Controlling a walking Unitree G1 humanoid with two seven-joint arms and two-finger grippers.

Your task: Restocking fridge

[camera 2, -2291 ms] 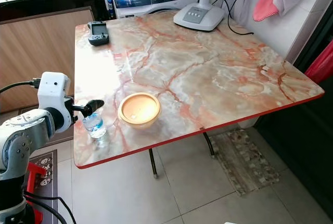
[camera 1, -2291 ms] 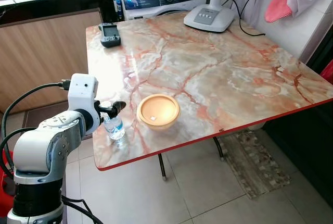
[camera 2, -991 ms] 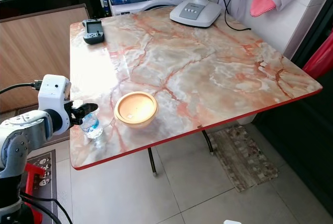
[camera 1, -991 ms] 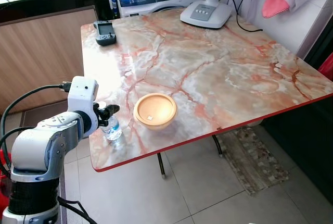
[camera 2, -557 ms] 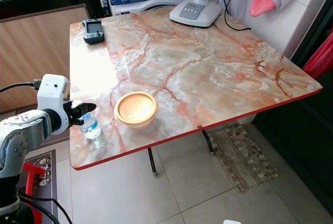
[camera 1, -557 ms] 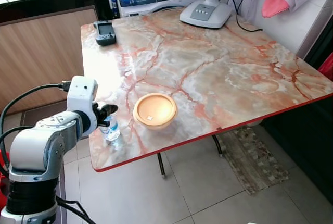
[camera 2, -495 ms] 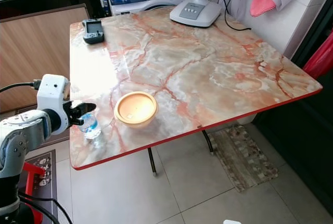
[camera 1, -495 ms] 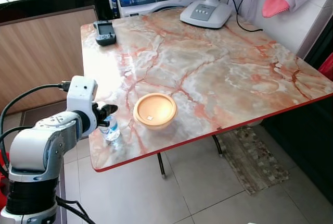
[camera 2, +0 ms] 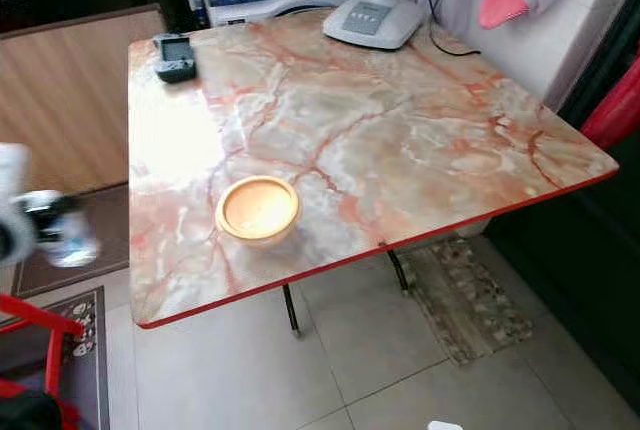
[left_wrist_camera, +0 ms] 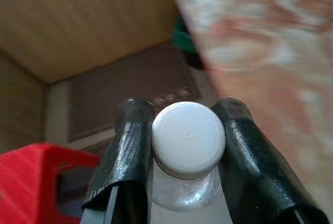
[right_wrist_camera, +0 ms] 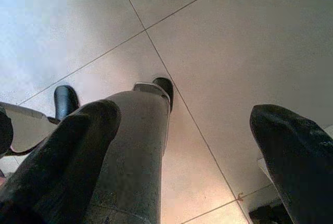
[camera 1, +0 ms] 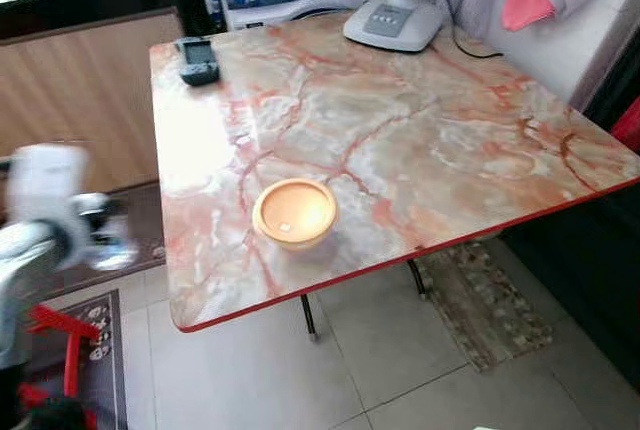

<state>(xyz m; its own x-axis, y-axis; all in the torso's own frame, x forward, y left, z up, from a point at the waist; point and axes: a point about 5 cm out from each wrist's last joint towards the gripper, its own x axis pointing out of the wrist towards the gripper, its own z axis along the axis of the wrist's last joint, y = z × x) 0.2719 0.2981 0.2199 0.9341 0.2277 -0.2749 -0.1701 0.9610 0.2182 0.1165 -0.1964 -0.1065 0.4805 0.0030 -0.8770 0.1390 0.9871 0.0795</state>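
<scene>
Head views: a bowl [camera 1: 294,212] is seen on the marble counter [camera 1: 420,140] near its front edge. The left tool [camera 2: 45,212], blurred, is held off the counter's left side with the bottle [camera 2: 68,240] in it.

Left wrist view: the bottle's neck is clamped between both fingers [left_wrist_camera: 128,146], under the white cap [left_wrist_camera: 188,138].

Right wrist view: the right tool [right_wrist_camera: 182,156] is spread wide above floor tiles [right_wrist_camera: 208,41].

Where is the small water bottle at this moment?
The water bottle is clamped at its neck in the left gripper, held off the table past its left edge, level with the orange bowl.
</scene>
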